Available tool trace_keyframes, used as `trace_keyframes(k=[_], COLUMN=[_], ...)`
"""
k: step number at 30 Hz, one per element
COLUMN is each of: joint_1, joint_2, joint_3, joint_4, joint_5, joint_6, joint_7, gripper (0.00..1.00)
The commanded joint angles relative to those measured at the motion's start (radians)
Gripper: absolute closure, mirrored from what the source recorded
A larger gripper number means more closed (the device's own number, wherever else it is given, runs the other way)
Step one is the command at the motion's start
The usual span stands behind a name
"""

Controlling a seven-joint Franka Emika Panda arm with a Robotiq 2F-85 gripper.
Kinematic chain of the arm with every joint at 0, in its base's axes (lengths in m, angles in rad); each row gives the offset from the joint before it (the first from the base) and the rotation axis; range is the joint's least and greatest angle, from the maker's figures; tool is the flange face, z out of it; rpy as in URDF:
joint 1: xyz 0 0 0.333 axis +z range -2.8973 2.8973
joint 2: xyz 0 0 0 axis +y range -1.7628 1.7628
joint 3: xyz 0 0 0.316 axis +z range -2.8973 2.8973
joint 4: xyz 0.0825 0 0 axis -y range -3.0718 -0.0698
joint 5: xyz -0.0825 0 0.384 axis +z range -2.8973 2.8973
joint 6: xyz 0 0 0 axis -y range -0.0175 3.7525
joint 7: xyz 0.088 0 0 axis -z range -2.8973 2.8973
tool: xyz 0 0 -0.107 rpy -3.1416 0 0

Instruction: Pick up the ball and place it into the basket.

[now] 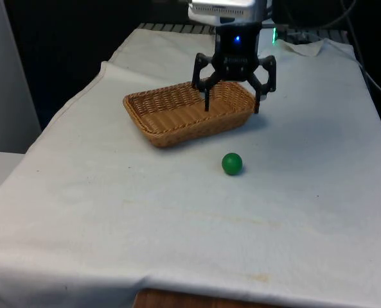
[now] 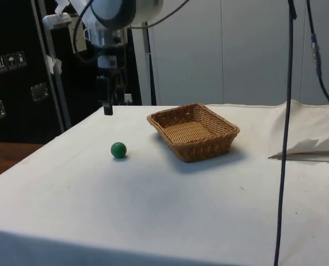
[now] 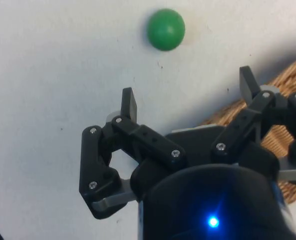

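Near the front view's middle, toward the back, sits the wicker basket (image 1: 191, 113), empty, resting on the white-clothed desk (image 1: 113, 212). Just right of its middle my claw (image 1: 234, 102) hangs above the cloth close to the ball, released, fingers spread wide and holding nothing. Further toward the front view's right and nearer the camera, the green ball (image 1: 232, 163) lies on the cloth, apart from the basket and untouched. To do this step well, I judge I should move out over the ball, centre it between my fingers, descend straight until they straddle its middle, then close gently, since a round ball will likely roll if nudged off-centre.
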Motion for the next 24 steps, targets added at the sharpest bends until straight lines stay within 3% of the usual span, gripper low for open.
trace_keyframes(k=[1, 2, 3, 10, 11, 12, 18, 19, 20, 24], joint_1=[-0.010, -0.001, -0.012, -0.015, -0.003, -0.015, -0.017, -0.004, -0.016, -0.015], joint_2=[0.012, 0.010, 0.023, 0.102, 0.103, 0.119, 0.169, 0.163, 0.177, 0.212], joint_3=[0.011, 0.000, 0.012, 0.014, 0.000, 0.014, 0.016, 0.001, 0.016, 0.017], joint_4=[0.008, 0.005, 0.013, 0.052, 0.051, 0.062, 0.086, 0.081, 0.089, 0.098], joint_5=[0.019, 0.006, 0.026, 0.091, 0.081, 0.107, 0.161, 0.144, 0.170, 0.214], joint_6=[0.008, 0.004, 0.012, 0.027, 0.021, 0.030, 0.036, 0.028, 0.037, 0.043], joint_7=[-0.014, -0.003, -0.017, -0.049, -0.040, -0.057, -0.084, -0.072, -0.089, -0.114], gripper=[0.00, 0.00, 0.00, 0.00, 0.00, 0.00, 0.00, 0.00, 0.00, 0.00])
